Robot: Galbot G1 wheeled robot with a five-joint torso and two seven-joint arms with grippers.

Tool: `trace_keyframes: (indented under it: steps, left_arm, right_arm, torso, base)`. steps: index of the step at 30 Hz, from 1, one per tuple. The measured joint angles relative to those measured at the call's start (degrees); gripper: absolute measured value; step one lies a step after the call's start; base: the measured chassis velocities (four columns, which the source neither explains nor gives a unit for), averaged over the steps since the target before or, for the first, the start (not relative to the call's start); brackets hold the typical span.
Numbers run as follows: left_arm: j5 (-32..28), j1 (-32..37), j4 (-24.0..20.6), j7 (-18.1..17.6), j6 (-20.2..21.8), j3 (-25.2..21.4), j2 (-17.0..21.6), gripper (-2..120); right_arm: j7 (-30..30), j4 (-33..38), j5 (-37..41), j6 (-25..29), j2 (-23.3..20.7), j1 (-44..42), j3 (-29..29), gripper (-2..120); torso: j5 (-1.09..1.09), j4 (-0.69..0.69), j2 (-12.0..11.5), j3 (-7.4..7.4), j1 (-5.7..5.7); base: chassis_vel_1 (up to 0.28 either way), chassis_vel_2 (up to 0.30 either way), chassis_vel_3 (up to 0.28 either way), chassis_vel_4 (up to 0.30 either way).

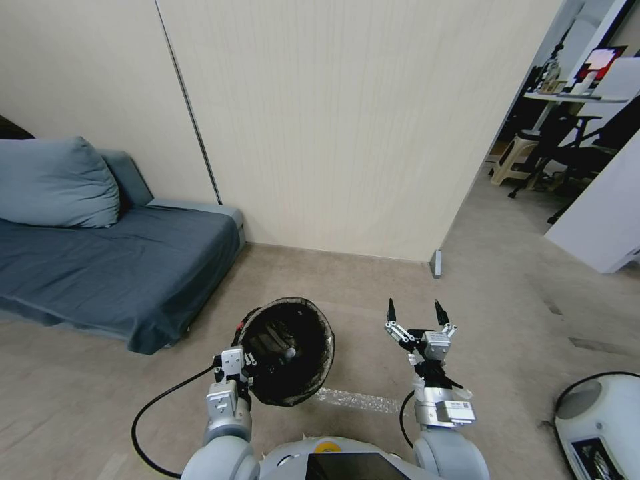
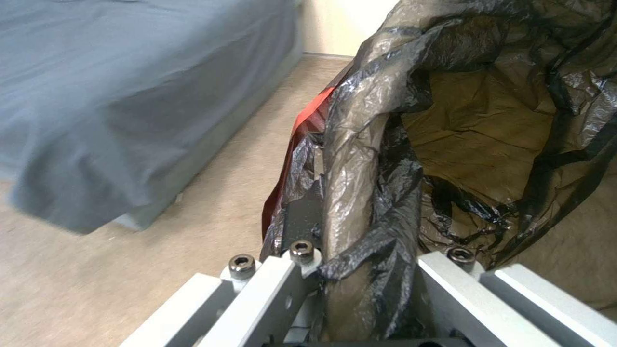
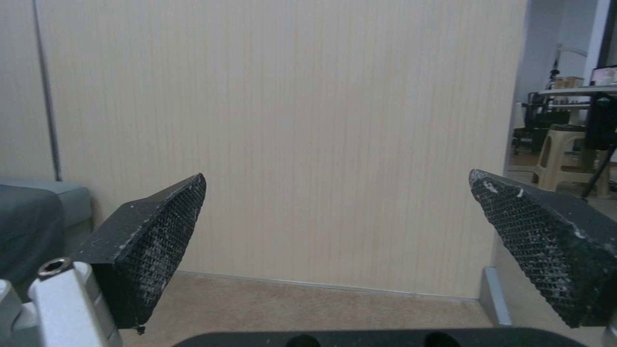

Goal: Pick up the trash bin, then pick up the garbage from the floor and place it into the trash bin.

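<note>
- The left gripper [image 1: 245, 365] is clamped on the bag-lined rim of the trash bin [image 1: 288, 352], which hangs tilted, just above the floor [image 1: 373, 293].
- The right gripper [image 1: 419, 321] hovers beside it, fingers spread, empty.
- Best practice, judged: keep the bin's mouth upward and the rim grip firm while seeking garbage.

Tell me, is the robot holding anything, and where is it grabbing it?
The left gripper holds the trash bin by its bag-covered rim. The right gripper is open, holding nothing.

The trash bin [image 1: 290, 350] hangs right of the sofa [image 1: 113, 267], before the wall [image 1: 347, 127].
</note>
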Motion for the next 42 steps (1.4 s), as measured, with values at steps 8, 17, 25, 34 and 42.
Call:
trace_keyframes:
  steps: [8, 17, 25, 34, 42]
  left_arm:
    - [0.10, 0.10, -0.15, 0.02, -0.04, -0.01, -0.10, 2]
    - [0.24, 0.09, -0.22, 0.02, -0.05, 0.08, -0.33, 2]
    - [0.26, 0.05, -0.23, 0.02, -0.05, 0.13, -0.42, 2]
    - [0.29, 0.13, -0.33, 0.04, -0.05, 0.40, -0.58, 2]
    - [0.46, 0.15, -0.43, 0.05, -0.06, 0.76, -0.93, 2]
  right_arm:
    - [-0.04, -0.01, -0.21, -0.16, -0.02, 0.01, -0.57, 100]
    - [-0.02, -0.37, -0.09, -0.40, -0.03, 0.07, -1.01, 100]
    - [-0.16, -0.46, -0.25, -0.43, -0.04, 0.11, -1.37, 100]
    - [-0.21, -0.46, 0.38, -0.06, -0.04, 0.04, -1.68, 100]
    - [-0.88, -0.18, -0.66, 1.05, -0.06, -0.09, -1.64, 100]
  torso:
    - [0.00, 0.00, 0.00, 0.00, 0.00]
    - [0.00, 0.01, 0.00, 0.01, 0.00]
    - [0.00, 0.01, 0.00, 0.01, 0.00]
    - [0.00, 0.01, 0.00, 0.00, 0.00]
    - [0.00, 0.00, 0.00, 0.00, 0.00]
  base:
    - [0.083, 0.071, 0.080, 0.091]
    - [0.120, 0.108, 0.117, 0.110]
    - [0.125, 0.122, 0.120, 0.129]
    - [0.122, 0.125, 0.122, 0.127]
    - [0.120, 0.137, 0.125, 0.113]
